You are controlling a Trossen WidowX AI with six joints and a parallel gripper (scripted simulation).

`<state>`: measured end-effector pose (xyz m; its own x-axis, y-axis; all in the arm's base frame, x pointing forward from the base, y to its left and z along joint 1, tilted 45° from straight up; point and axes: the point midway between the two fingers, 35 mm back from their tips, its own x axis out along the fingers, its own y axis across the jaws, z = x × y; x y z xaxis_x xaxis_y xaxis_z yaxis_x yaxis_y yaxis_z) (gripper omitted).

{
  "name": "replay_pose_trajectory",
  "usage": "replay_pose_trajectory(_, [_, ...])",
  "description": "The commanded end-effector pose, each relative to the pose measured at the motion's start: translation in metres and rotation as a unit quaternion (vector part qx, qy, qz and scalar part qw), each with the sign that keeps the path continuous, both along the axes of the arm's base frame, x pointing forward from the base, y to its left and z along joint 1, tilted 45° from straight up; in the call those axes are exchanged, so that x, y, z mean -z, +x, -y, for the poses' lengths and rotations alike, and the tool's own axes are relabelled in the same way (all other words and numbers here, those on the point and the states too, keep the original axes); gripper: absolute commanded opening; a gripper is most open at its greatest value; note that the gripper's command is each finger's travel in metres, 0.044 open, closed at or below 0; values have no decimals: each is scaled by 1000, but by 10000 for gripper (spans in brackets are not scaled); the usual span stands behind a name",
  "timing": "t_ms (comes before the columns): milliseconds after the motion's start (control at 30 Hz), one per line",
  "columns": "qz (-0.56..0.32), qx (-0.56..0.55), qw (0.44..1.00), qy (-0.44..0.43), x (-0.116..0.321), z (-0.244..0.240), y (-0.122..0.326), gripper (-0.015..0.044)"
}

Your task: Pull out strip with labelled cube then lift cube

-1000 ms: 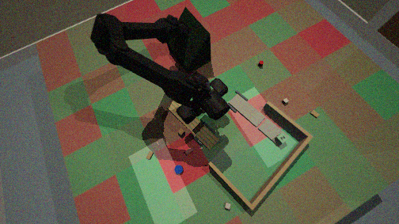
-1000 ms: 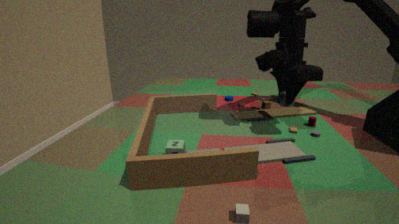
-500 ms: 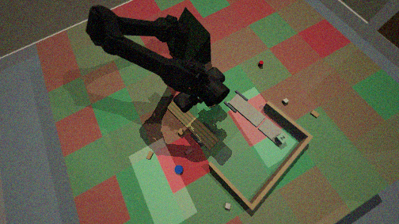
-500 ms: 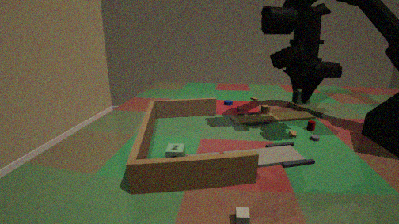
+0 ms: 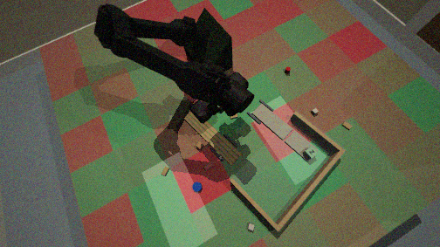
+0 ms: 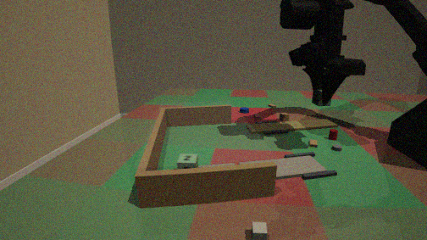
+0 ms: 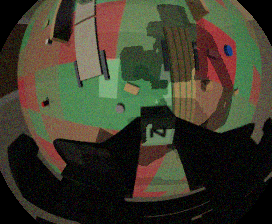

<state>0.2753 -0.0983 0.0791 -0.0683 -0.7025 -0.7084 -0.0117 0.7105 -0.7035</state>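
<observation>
My gripper (image 6: 322, 98) (image 7: 155, 119) is shut on a labelled cube (image 7: 158, 131), held well above the floor; its dark letter faces the wrist camera. The arm hides the fingertips in the top view. A wooden plank strip (image 5: 224, 146) (image 6: 271, 128) (image 7: 179, 50) lies near the open side of the walled frame, below the gripper, and looks unbroken. A pale grey strip (image 5: 272, 120) (image 6: 296, 166) (image 7: 88, 55) has a seam across it. A second labelled cube (image 5: 310, 153) (image 6: 187, 160) sits at its inner end.
The wooden frame (image 5: 257, 209) (image 6: 207, 186) stands around the strips' far ends. A tan block (image 5: 198, 146) (image 6: 284, 117) is beside the plank strip. A blue disc (image 5: 197, 187) (image 6: 244, 110) (image 7: 228, 50), a red cylinder (image 6: 333, 134) and small pale blocks (image 5: 315, 111) (image 6: 259, 230) lie around.
</observation>
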Motion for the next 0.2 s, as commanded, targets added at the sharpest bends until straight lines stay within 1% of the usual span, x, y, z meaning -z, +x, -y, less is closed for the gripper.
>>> replay_pose_trajectory(0, [3, 1, 1000, 2, -1, -1, 1, 0])
replay_pose_trajectory(167, [3, 1, 1000, 2, -1, -1, 1, 0])
